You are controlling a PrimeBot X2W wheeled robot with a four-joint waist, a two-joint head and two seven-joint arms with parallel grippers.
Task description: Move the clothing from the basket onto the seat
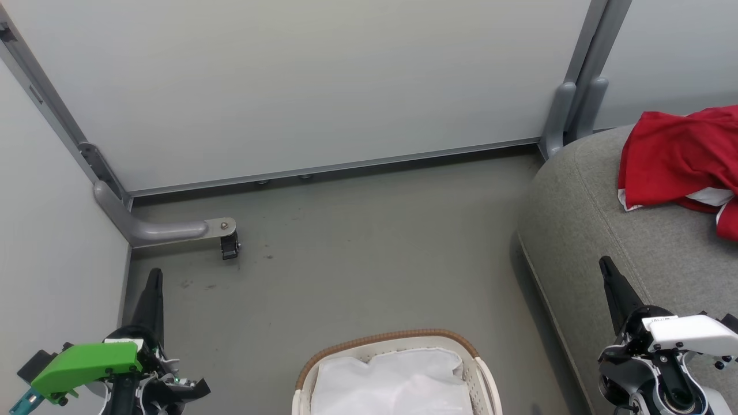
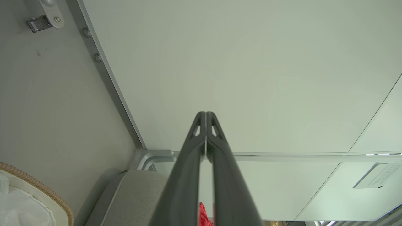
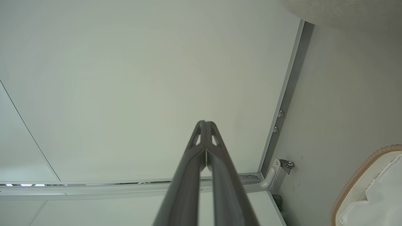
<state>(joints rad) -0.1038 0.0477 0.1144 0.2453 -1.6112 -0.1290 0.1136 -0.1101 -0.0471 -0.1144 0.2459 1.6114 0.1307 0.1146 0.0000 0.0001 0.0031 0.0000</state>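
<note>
Left claw (image 1: 154, 276) and right claw (image 1: 606, 267) sit low at either side, fingers pressed together, pointing up.

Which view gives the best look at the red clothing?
Head view: the clothing lies crumpled on the seat, partly cut by the frame edge. The left wrist view catches a sliver of it at its bottom edge.

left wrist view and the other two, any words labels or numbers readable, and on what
Sheet on the wall panel: printed lines, too blurred to read.
Small label on the right end effector: too small to read.
No text can be read.
</note>
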